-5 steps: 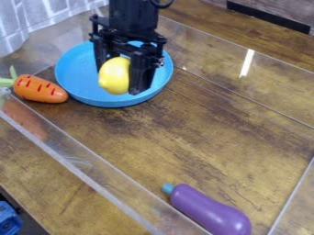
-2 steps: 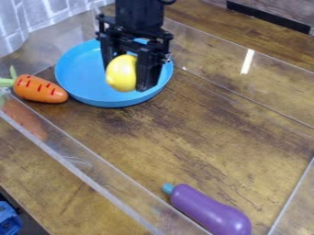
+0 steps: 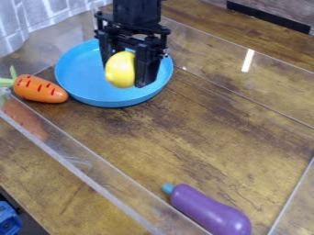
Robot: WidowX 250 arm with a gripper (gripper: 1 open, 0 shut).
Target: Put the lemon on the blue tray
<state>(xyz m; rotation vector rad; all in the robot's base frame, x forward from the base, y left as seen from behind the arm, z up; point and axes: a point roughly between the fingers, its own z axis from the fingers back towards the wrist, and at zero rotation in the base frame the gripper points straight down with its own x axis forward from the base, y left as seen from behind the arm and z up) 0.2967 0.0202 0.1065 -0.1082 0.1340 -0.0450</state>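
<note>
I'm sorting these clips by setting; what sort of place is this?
Probably a toy-kitchen test setup: a robot arm, a plastic-looking carrot and eggplant on a wood-look surface.

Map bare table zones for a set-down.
Free: the wide wood stretch right of the blue tray, up to the eggplant; also the wood below the carrot, left of the clear strip. Crowded: the tray, with tool and lemon over it, carrot alongside.
</note>
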